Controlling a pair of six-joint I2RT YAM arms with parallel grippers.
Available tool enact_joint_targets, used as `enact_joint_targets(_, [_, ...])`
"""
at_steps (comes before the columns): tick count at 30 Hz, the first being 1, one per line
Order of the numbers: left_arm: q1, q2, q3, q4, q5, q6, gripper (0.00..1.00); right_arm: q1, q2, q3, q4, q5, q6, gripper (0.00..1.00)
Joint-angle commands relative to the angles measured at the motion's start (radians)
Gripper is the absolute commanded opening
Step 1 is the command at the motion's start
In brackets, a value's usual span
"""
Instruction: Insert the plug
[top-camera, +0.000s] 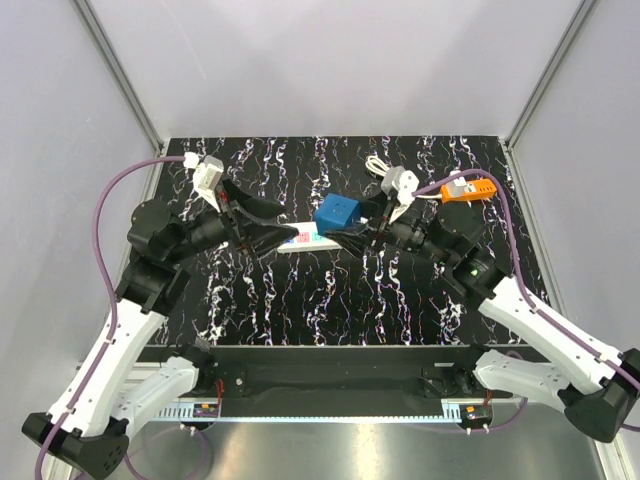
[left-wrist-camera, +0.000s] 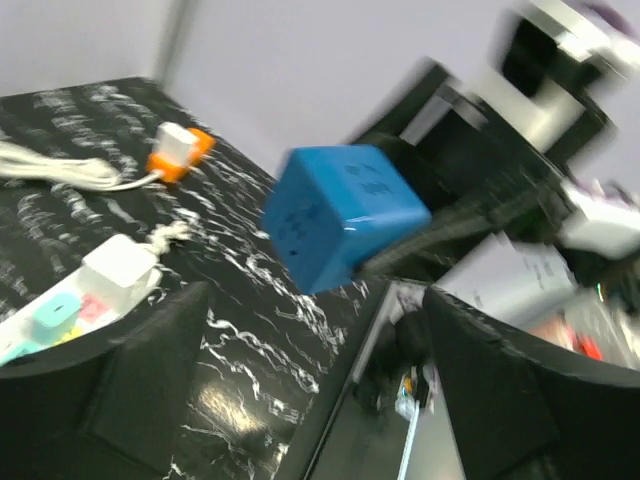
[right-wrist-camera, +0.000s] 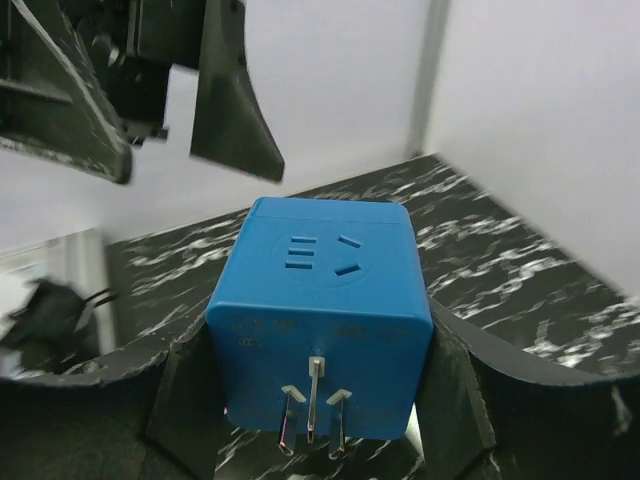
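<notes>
Blue plug hung in the air above the worktop, high above the white power strip, and it touched neither of them. The right gripper had its jaws clamped on two opposite sides of the cube. In the right wrist view the three metal pins stuck out from the face turned toward that camera, not clearly toward the strip. The left gripper stood high above the strip with its jaws wide apart, and nothing was between them.

I judged several risks from there. The strip lay loose on the worktop and nothing held it, so a push from the plug could make it slide or tip. The pins seemed to need a turn before they could meet a socket. With a hold on only two sides, the cube might rotate in the jaws under pressure. The two arms were also close together, so a careless move could knock one against the other.
</notes>
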Motion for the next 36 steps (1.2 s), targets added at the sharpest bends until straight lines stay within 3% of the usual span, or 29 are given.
enact_joint_targets(1, [-0.001,0.021,0.084,0.015,0.299,0.117,0.85,-0.055,-0.029,0.029,-0.123,-0.332,0.203,0.00])
enact_joint_targets(4, [-0.002,0.010,0.072,0.050,0.312,0.106,0.85,-0.061,-0.032,0.031,-0.094,-0.442,0.291,0.00])
enact_joint_targets(6, [-0.007,0.000,0.051,0.122,0.319,0.070,0.86,-0.061,-0.035,0.002,0.022,-0.497,0.380,0.00])
enact_joint_targets(14, [-0.038,0.006,-0.017,0.222,0.309,-0.013,0.88,-0.063,-0.013,-0.075,0.364,-0.510,0.561,0.00])
enact_joint_targets(18, [-0.053,0.012,-0.077,0.380,0.295,-0.104,0.88,-0.063,0.015,-0.080,0.431,-0.493,0.604,0.00])
enact_joint_targets(36, [-0.125,0.088,-0.106,0.500,0.211,-0.204,0.77,-0.061,0.081,-0.095,0.518,-0.444,0.627,0.00])
